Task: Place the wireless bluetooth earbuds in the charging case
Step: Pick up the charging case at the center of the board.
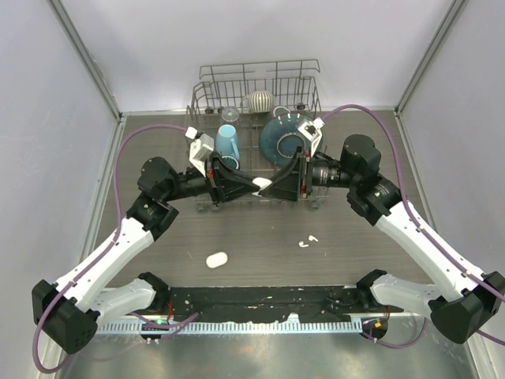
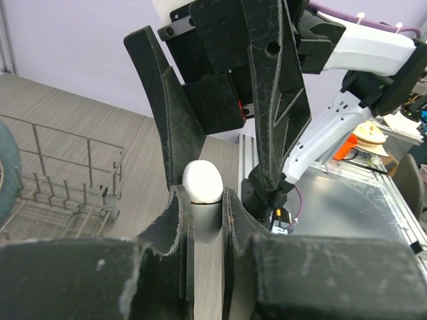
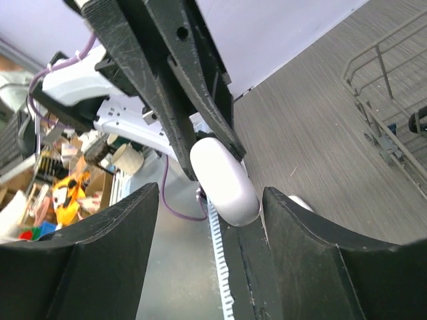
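A white oval charging case [image 1: 263,184] hangs above the table's middle, where both grippers meet. My left gripper [image 1: 256,185] is shut on it. In the left wrist view the case [image 2: 201,184] stands pinched between the two fingers of the left gripper [image 2: 203,203], its lid seam showing. My right gripper [image 1: 274,184] is open around the same case [image 3: 224,180]. In the right wrist view the right gripper [image 3: 210,203] has a wide gap, and the case sits close to its right finger. Two small white earbuds [image 1: 308,241] lie on the table, right of centre.
A second white oval case-like object [image 1: 216,259] lies on the table left of centre. A wire dish rack [image 1: 207,105] at the back holds a blue cup [image 1: 227,142], a dark blue plate [image 1: 282,134] and a striped bowl. Grey walls close in both sides.
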Available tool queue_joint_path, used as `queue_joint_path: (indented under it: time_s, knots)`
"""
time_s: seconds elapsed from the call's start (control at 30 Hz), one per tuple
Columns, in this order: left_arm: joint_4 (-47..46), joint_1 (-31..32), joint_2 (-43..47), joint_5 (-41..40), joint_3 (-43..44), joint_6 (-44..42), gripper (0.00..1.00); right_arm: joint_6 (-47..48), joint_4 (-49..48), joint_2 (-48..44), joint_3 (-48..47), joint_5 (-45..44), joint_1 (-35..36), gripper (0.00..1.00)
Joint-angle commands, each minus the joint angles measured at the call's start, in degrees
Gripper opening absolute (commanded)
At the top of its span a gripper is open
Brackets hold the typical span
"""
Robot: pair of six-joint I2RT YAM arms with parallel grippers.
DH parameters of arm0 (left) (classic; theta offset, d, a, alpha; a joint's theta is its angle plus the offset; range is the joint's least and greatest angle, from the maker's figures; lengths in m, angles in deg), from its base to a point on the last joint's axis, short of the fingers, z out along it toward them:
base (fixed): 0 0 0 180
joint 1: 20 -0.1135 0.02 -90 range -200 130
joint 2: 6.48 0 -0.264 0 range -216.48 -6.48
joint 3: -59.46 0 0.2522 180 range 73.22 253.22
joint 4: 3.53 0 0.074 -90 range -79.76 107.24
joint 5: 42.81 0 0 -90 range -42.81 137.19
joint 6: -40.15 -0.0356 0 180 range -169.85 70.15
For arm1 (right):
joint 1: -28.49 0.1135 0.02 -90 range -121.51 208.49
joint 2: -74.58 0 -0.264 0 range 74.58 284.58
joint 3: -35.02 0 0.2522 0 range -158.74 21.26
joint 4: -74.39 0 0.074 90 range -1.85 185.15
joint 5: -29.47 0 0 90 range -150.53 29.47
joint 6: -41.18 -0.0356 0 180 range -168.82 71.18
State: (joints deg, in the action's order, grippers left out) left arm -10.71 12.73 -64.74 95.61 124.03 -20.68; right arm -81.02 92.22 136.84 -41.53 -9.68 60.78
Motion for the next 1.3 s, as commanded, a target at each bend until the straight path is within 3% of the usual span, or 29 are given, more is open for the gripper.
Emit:
queue_joint_path:
  time_s: [0.0,0.2,0.23,0.47,0.67,0.97,1.27]
  knots:
    - [-1.1,0.0,2.0,-2.4,-0.7,-2.8,0.00,-6.4,-3.8,-2.3,1.8,-7.4,0.1,0.70]
    - [-3.7,0.0,4.6,-5.1,-3.0,-6.4,0.00,-18.9,-3.8,-3.8,5.6,-22.7,-0.6,0.76]
    - [-3.7,0.0,4.9,-5.3,-3.2,-7.3,0.00,-25.9,-3.8,-3.9,6.4,-25.0,-0.7,0.77]
    - [-4.1,0.0,6.8,-8.1,-4.0,-13.1,0.00,-56.2,-24.2,-5.0,16.7,-24.4,-0.8,0.82]
    - [-3.9,0.0,7.0,-10.2,-4.0,-15.5,0.00,-63.6,-23.9,-7.9,17.8,-28.0,-0.7,0.85]
    - [-5.6,0.0,6.7,-12.1,-4.2,-14.8,0.00,-65.9,-23.8,-7.2,16.4,-29.7,-0.3,0.87]
    - [-7.7,0.1,6.2,-13.4,-4.8,-13.3,0.00,-66.0,-29.5,-2.4,15.6,-32.4,6.2,0.87]
